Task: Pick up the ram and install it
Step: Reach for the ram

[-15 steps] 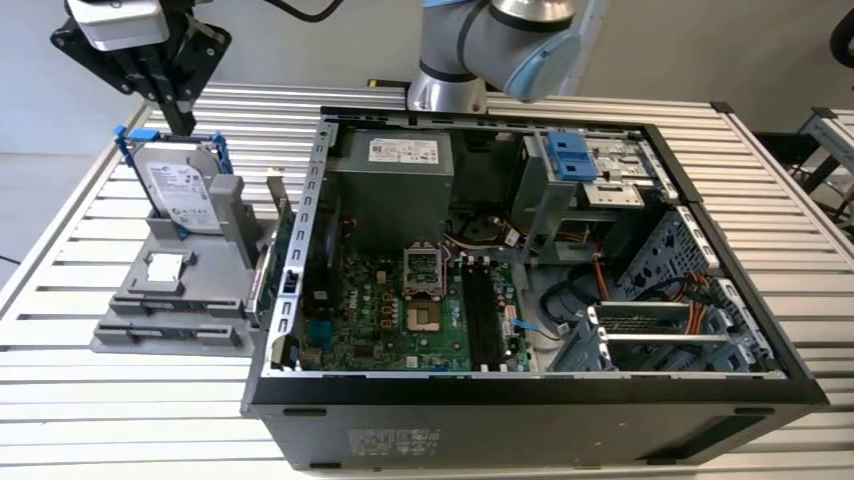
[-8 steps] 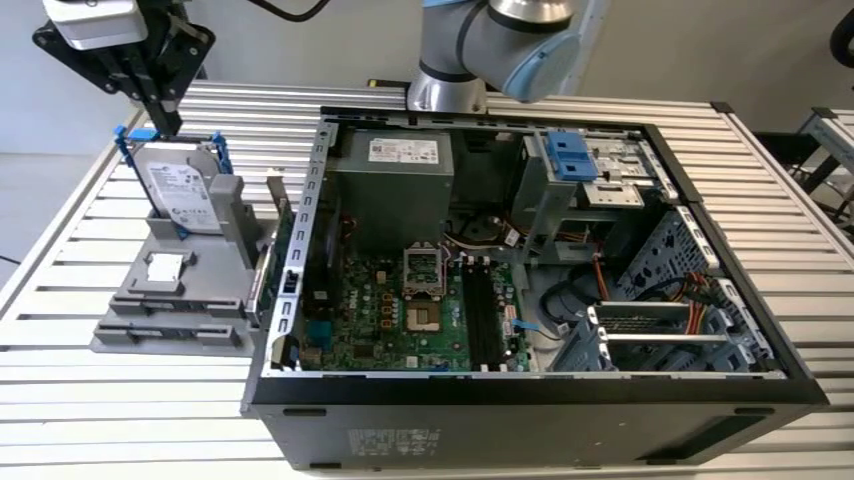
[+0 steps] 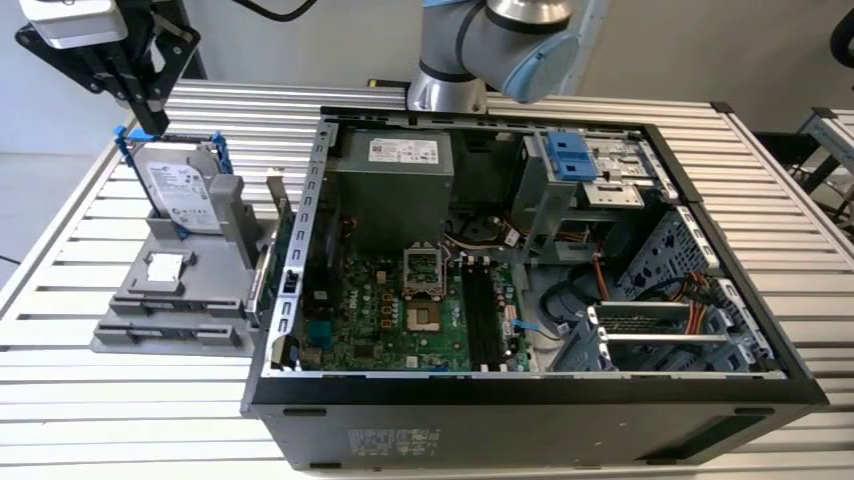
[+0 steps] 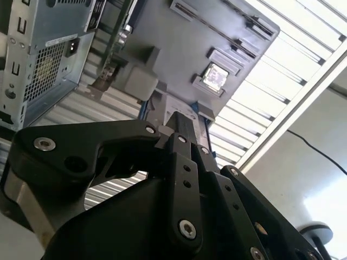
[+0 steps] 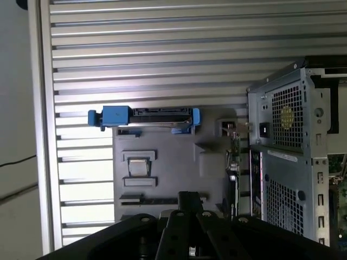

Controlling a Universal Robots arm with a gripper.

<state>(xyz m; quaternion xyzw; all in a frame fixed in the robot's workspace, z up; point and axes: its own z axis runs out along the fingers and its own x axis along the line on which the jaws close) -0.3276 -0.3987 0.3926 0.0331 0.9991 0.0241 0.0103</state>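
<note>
- A slatted metal surface (image 3: 747, 190) carries an open computer case (image 3: 534, 400). Its motherboard faces up, showing long black memory slots (image 3: 478, 310).
- Just beside the case, on the exterior view's left, sits a grey fixture (image 3: 134, 335). It holds a hard drive (image 3: 176, 190) in a blue frame.
- In the first wrist view, a long dark strip stands on edge in a slot of the fixture. We take it for the ram (image 5: 146, 200), untouched.
- The gripper (image 3: 154, 122) hovers above the fixture's hard-drive end. Its fingers look pressed together, holding nothing.
- We judge the pick not yet begun. To do it well, we part the fingers, centre over the stick's middle, set them against its flat faces, and lift straight.
</note>
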